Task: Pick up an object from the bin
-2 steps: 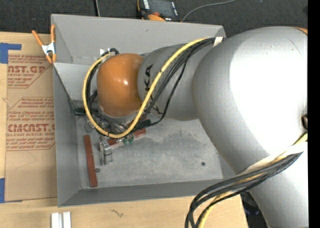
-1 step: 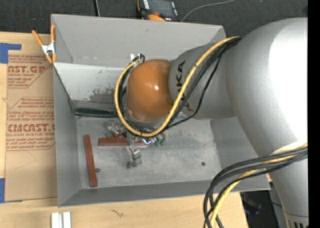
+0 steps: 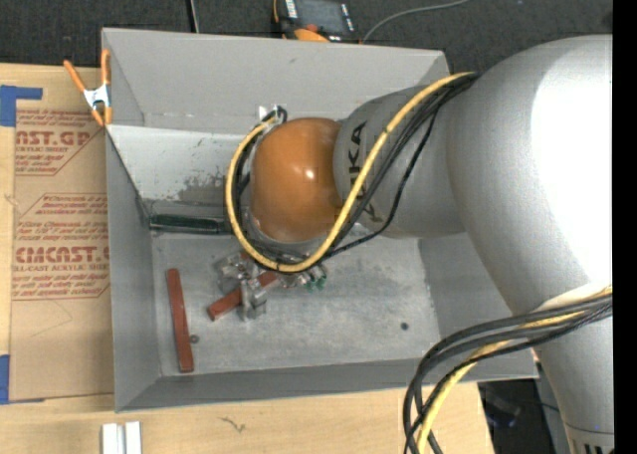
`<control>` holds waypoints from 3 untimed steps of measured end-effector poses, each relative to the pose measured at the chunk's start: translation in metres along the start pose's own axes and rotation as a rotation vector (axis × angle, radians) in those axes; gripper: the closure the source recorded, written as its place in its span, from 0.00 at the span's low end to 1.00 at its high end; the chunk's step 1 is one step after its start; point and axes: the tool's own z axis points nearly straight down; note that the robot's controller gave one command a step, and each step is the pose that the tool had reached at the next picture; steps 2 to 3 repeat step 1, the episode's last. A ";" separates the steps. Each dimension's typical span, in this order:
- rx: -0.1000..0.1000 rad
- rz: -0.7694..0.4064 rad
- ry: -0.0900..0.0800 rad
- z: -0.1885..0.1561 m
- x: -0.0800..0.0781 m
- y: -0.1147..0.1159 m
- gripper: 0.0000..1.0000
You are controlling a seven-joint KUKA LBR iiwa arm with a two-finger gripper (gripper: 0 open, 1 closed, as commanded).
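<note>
My gripper (image 3: 249, 290) is low over the bin floor, left of the middle, mostly covered by the orange dome above it. A short red-brown piece (image 3: 223, 308) lies on the floor with its right end right at the gripper; whether it is gripped cannot be made out. A long red-brown stick (image 3: 179, 321) lies lengthwise by the left wall, apart from the gripper. A small green thing (image 3: 317, 283) peeks out just right of the gripper.
A dark thin rod (image 3: 185, 225) lies along the foot of the back wall at the left. The arm covers the bin's right and back parts. Bare grey floor stretches to the front right.
</note>
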 end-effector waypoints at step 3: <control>0.004 0.004 -0.008 -0.148 0.030 -0.007 1.00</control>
